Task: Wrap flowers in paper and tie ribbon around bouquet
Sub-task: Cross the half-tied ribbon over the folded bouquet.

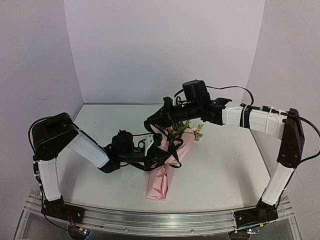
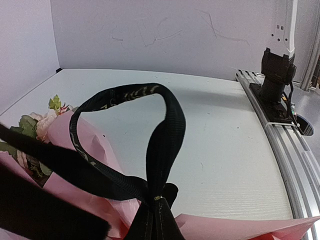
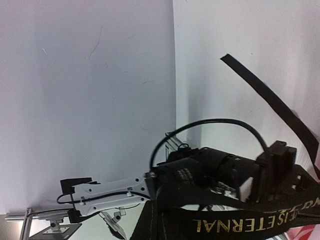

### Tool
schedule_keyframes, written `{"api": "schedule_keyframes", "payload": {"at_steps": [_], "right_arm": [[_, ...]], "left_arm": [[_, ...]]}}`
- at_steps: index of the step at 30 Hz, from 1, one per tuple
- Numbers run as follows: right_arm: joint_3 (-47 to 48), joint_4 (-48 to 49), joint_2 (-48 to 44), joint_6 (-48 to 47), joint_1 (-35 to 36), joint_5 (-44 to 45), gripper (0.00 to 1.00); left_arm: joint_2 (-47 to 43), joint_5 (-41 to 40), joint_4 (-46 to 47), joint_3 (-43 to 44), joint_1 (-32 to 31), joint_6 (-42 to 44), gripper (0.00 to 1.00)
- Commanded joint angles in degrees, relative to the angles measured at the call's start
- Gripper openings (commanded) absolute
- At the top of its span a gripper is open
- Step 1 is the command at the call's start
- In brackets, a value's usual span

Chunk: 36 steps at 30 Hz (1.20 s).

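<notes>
The bouquet (image 1: 162, 182) lies on the table, a slim cone of pink paper (image 2: 100, 150) with the flowers (image 1: 194, 131) at its far end. The black ribbon (image 1: 172, 145) goes round its middle. In the left wrist view the ribbon (image 2: 165, 125) rises in a loop above the paper, beside the flowers (image 2: 42, 122). My left gripper (image 2: 156, 210) is shut on the loop's base, just left of the bouquet (image 1: 150, 154). My right gripper (image 1: 152, 122) hangs above the bouquet, shut on the lettered ribbon (image 3: 240, 225); its fingertips (image 3: 160, 220) are mostly hidden behind the ribbon. One ribbon tail sticks up.
White walls close the table at the back and on both sides. An aluminium rail (image 1: 150, 220) runs along the near edge with both arm bases on it. The right arm's base (image 2: 277, 80) shows in the left wrist view, and the left arm (image 3: 115, 192) in the right wrist view.
</notes>
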Motion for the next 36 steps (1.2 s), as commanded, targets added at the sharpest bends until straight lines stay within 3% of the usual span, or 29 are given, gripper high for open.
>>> {"api": "schedule_keyframes", "payload": {"at_steps": [1, 8, 15, 21, 27, 36], "right_arm": [[-6.3, 3.8, -5.5, 0.1, -0.5, -0.8, 0.00], [-14.4, 3.7, -10.9, -2.9, -0.6, -2.0, 0.00], [-11.3, 2.2, -10.1, -4.1, 0.1, -8.5, 0.00], [-5.1, -14.9, -7.4, -15.4, 2.9, -12.2, 0.00], [-1.9, -35.8, -6.0, -28.9, 2.3, -5.3, 0.00], [1.4, -38.1, -4.1, -30.1, 1.0, 5.1, 0.00]], "left_arm": [[-1.7, 2.8, 10.0, -1.8, 1.7, -5.5, 0.03], [-1.7, 4.3, 10.6, -2.5, 2.0, -7.3, 0.03], [-1.9, 4.7, 10.1, -2.8, 2.0, -6.8, 0.03], [-3.8, 5.4, 5.8, -2.7, 1.5, -2.7, 0.05], [-5.6, 7.9, 0.2, -2.3, 1.4, -0.5, 0.07], [-7.0, 8.3, -11.6, -1.7, -0.7, 4.0, 0.07]]}}
